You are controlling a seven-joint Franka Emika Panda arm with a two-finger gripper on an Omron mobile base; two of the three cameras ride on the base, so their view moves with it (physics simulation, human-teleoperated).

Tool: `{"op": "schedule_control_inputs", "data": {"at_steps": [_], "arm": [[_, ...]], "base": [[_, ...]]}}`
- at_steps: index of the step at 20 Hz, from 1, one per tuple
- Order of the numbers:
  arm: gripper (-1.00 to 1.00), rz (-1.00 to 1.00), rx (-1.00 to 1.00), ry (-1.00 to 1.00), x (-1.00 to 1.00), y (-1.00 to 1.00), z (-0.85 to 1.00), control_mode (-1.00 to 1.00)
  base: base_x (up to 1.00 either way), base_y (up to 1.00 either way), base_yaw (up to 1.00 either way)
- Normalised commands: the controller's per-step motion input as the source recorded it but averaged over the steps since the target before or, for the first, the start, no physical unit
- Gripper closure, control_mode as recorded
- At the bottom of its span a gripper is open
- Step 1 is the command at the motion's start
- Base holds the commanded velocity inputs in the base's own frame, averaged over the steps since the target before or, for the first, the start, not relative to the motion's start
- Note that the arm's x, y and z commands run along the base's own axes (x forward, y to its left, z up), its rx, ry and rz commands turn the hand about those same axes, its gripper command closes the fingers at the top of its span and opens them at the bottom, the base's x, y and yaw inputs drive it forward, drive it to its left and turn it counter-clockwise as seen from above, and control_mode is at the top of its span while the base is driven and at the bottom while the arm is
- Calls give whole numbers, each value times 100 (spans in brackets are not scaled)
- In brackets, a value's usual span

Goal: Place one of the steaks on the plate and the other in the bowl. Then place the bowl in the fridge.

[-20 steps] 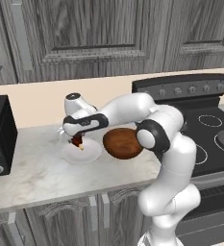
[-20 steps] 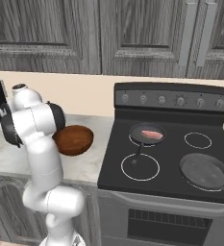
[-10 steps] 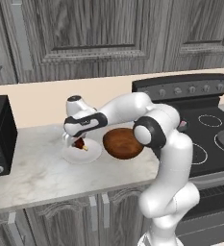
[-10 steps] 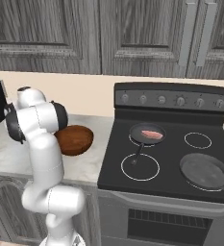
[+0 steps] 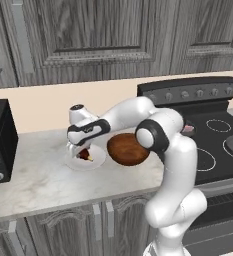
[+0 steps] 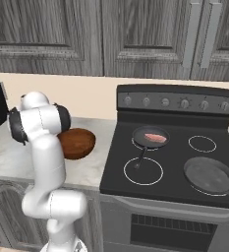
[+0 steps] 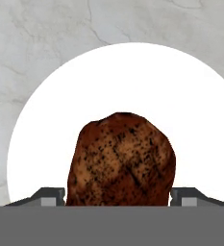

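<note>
While hovering low over the plate [image 7: 46,110], gripper [image 7: 118,194] holding the brown steak [image 7: 120,158] between its jaws. Lying on the plate, on the counter [image 5: 33,180], just left of the bowl [image 5: 127,149]. Pink steak [image 6: 154,137] in a pan [image 6: 150,140] on the stove [image 6: 175,167].

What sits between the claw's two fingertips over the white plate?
In the hand view, the dark brown steak sits between the claw's fingertips, resting on the plate.
</note>
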Motion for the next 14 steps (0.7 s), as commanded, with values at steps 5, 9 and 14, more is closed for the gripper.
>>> {"op": "schedule_control_inputs", "data": {"at_steps": [5, 9, 14], "arm": [[100, 0, -4, 1, 14, 0, -21, -100], [100, 2, 0, 0, 12, 0, 0, -100], [-100, 1, 0, 0, 4, 0, -2, -100]], "base": [[0, 0, 0], [0, 0, 0], [0, 0, 0]]}}
